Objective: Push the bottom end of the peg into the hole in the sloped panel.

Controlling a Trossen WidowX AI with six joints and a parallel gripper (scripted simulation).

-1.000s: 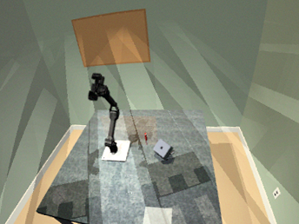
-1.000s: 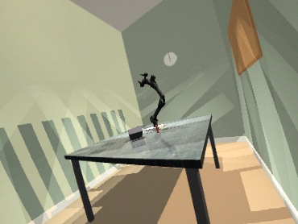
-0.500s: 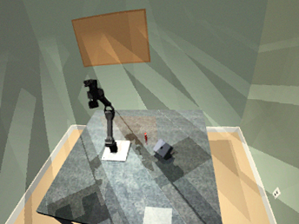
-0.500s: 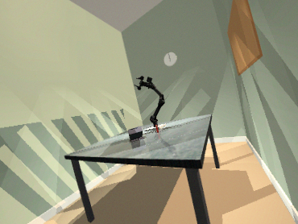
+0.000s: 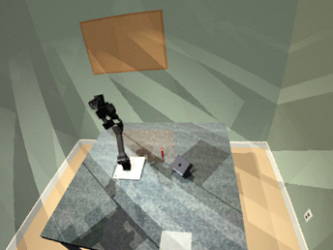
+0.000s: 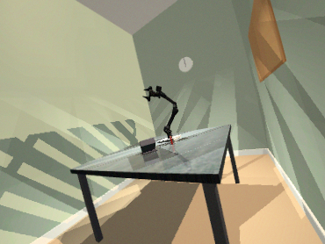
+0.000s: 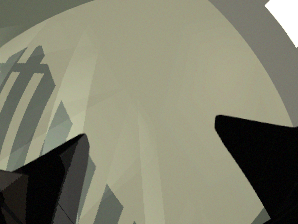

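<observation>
Taking the dark grey sloped panel block (image 5: 182,167) as the landmark and working from the top view's near side to its far side: the block sits on the grey marbled table (image 5: 176,219) with a hole in its upper face, nothing in it. Just beyond it to the left, the slim red peg (image 5: 162,155) stands upright, apart from the block. Farther left is the arm's white base plate (image 5: 130,169). High above and well away from the block hangs the black parallel-jaw gripper (image 5: 96,103), spread wide and holding nothing; the wrist view shows only wall. The pickup step has not begun. Next, the arm likely needs to swing down and straddle the peg.
</observation>
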